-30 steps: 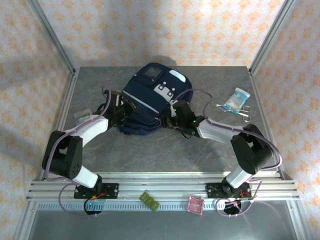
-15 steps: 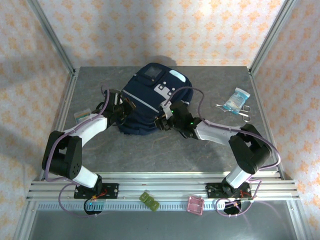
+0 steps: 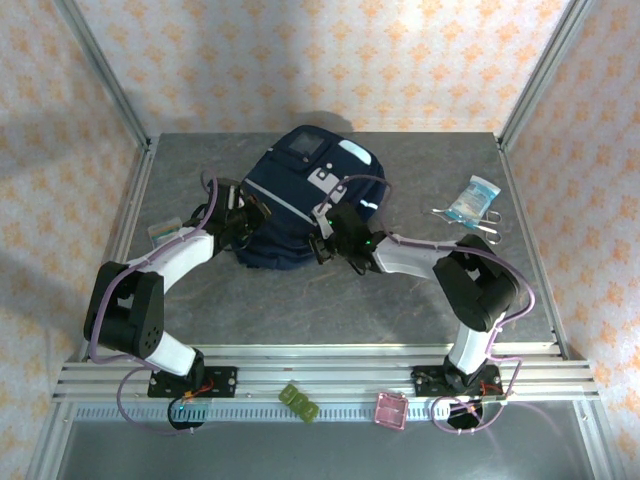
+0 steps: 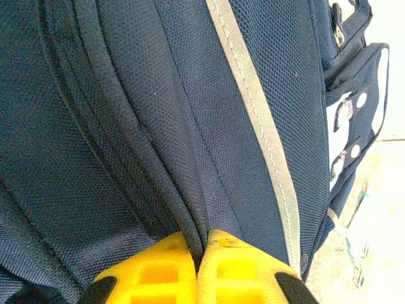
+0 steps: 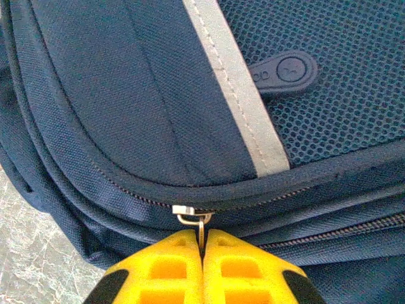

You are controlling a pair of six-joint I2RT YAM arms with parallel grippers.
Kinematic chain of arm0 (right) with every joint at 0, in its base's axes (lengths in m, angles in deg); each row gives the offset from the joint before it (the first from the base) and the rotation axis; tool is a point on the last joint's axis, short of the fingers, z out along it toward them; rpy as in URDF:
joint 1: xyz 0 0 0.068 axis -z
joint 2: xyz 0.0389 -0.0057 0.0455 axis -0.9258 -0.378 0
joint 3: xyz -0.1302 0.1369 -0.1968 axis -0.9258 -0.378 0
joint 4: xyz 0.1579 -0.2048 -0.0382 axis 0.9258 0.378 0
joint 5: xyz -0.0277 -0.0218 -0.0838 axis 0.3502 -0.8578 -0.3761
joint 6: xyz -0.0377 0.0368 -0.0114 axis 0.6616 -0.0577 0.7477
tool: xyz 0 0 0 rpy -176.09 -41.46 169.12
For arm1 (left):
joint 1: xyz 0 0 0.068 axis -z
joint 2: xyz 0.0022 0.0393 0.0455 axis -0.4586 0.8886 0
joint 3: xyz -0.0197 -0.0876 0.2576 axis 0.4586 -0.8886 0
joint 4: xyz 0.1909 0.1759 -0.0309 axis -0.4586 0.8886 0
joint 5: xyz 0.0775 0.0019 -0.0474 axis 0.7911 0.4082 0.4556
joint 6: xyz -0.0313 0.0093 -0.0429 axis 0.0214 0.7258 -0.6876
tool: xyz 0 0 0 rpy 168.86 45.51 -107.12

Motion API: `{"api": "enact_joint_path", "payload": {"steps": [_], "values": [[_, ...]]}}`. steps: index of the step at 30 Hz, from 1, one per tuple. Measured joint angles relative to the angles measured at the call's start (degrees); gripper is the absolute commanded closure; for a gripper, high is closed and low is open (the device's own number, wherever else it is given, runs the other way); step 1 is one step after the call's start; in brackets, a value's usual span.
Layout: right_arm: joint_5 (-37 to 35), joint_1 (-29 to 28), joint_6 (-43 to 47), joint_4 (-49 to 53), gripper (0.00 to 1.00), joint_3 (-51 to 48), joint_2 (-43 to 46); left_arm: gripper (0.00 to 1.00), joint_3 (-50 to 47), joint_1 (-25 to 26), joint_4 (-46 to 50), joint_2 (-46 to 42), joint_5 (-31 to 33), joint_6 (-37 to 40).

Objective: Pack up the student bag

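At the near side of the student bag (image 3: 300,195), which lies toward the back of the surface (image 3: 300,310), the right gripper (image 5: 202,246) has slid left along the bag. It has gone from half-spread to clenched on the metal zipper pull (image 5: 201,223). Opposite, the left gripper (image 4: 197,248) is unchanged, pinched on a fold of bag fabric. Judgement: bag braced, zip in hand; unzipping the compartment looks next.

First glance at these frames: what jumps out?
The navy student bag dominates, centre back on the table. In the right wrist view, the right gripper is shut on a metal zipper pull at the bag's near edge. The left gripper pinches a fabric fold on the bag's left side.
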State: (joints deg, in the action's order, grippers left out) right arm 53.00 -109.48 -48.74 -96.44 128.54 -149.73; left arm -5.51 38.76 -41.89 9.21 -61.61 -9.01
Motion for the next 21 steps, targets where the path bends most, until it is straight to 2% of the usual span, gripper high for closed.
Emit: {"api": "enact_joint_path", "payload": {"steps": [6, 11, 15, 18, 19, 21], "values": [[1.55, 5.27, -4.72, -0.13, 0.99, -0.02, 0.15, 1.0, 0.0, -0.39, 0.02, -0.44, -0.57, 0.13], [2.27, 7.52, -8.59, 0.35, 0.93, 0.68, 0.31, 1.0, 0.0, 0.0, 0.0, -0.85, -2.27, 0.81], [1.53, 8.0, -11.19, 0.66, 0.71, 1.29, 0.33, 1.0, -0.02, -0.13, -0.02, -0.85, -2.29, 0.96], [0.35, 8.83, -12.61, 0.98, 0.62, 1.05, 0.83, 1.0, -0.02, -0.39, -0.09, -0.85, -2.4, 0.94], [-0.26, 9.01, -13.18, 1.01, 0.58, 0.7, 1.4, 0.98, -0.02, -0.37, -0.07, -0.85, -2.47, 0.94], [-1.66, 9.7, -13.79, 1.46, 0.5, -0.44, 3.65, 0.73, -0.02, -0.48, 0.02, -0.85, -2.47, 1.11]]}}
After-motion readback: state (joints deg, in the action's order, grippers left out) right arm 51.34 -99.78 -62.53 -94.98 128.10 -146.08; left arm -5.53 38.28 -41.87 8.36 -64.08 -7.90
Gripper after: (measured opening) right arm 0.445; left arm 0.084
